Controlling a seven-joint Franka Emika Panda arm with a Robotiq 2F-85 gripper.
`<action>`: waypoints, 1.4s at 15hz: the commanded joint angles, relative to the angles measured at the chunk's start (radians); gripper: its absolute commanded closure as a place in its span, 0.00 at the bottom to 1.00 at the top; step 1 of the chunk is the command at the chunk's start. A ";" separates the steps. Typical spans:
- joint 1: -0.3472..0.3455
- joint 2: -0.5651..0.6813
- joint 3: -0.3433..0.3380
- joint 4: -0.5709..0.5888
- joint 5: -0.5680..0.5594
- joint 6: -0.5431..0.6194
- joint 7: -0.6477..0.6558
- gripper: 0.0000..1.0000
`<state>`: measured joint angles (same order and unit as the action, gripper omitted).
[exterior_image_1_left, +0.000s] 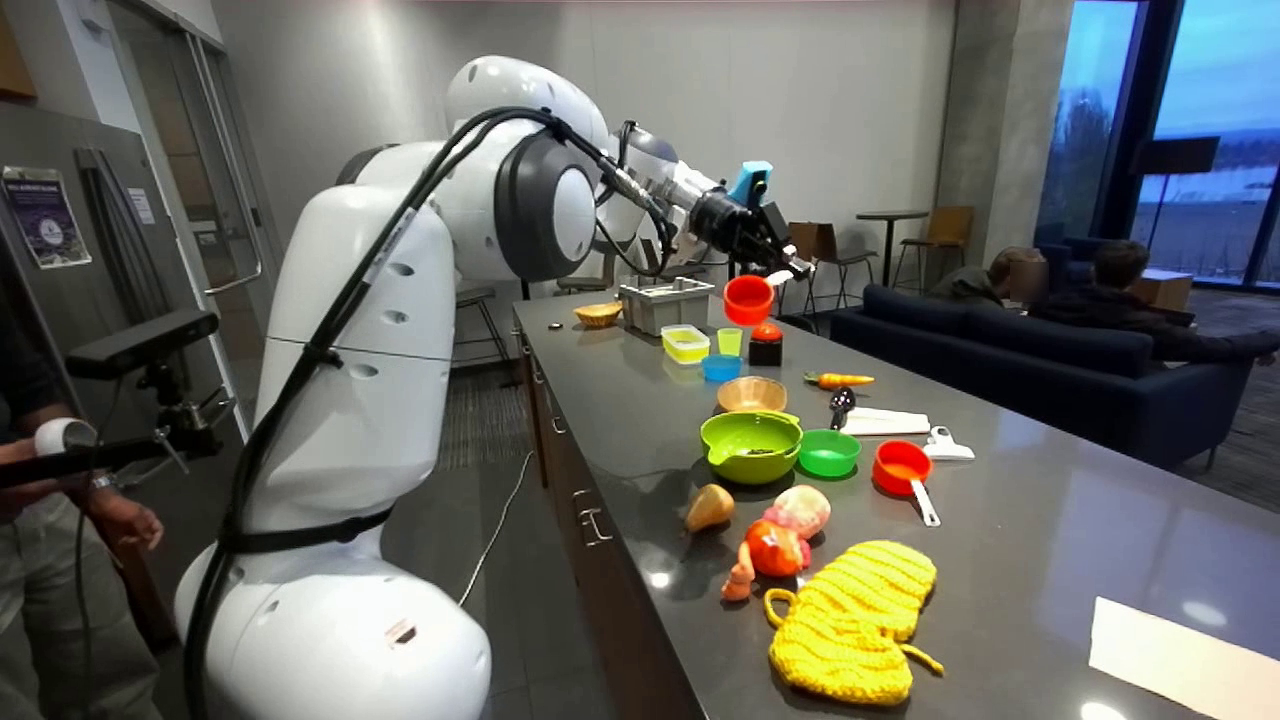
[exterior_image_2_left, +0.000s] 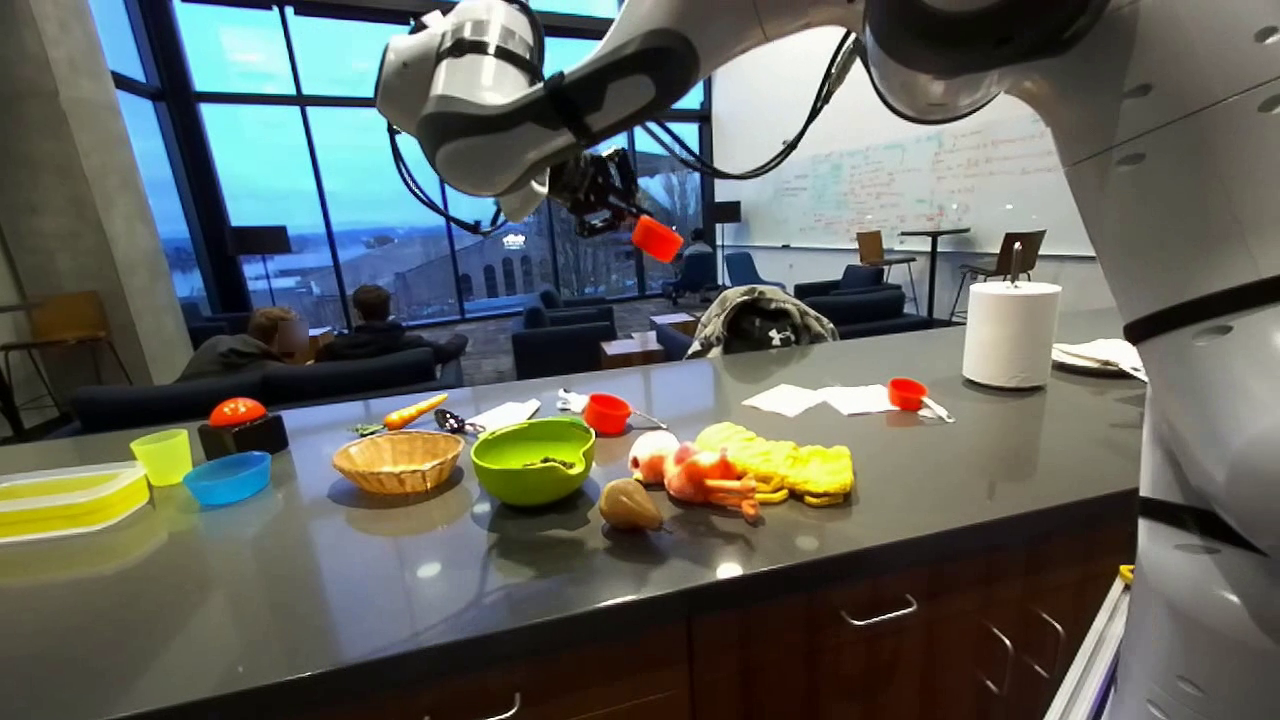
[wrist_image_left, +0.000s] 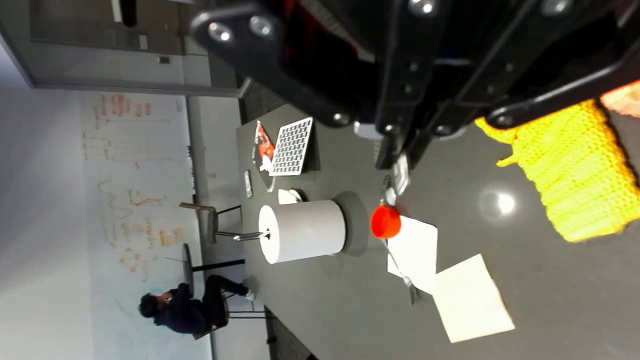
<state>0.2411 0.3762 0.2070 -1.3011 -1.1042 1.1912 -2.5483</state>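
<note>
Black metal gripper (wrist_image_left: 401, 156) pinches white-handled, round red plastic cup (exterior_image_2_left: 657, 240) above glossy grey counter (exterior_image_2_left: 330, 580), apparently mid-carry; next move likely wants steadiness.

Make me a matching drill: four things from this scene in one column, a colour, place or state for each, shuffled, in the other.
1. gripper
2. mitt
3. carrot
4. paper roll

A. orange, green at one end
B. white, upright on the counter
C. shut on the handle of a red cup
D. yellow, lying on the counter

Pairs: 1-C, 2-D, 3-A, 4-B
</note>
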 joint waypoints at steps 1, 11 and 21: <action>-0.020 0.001 0.011 -0.034 0.125 0.106 0.118 0.99; 0.078 0.015 0.011 -0.109 0.086 0.411 0.477 0.99; 0.088 0.096 0.002 -0.110 -0.051 0.524 0.839 0.99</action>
<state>0.3233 0.4559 0.2193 -1.4311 -1.1557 1.7037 -1.8127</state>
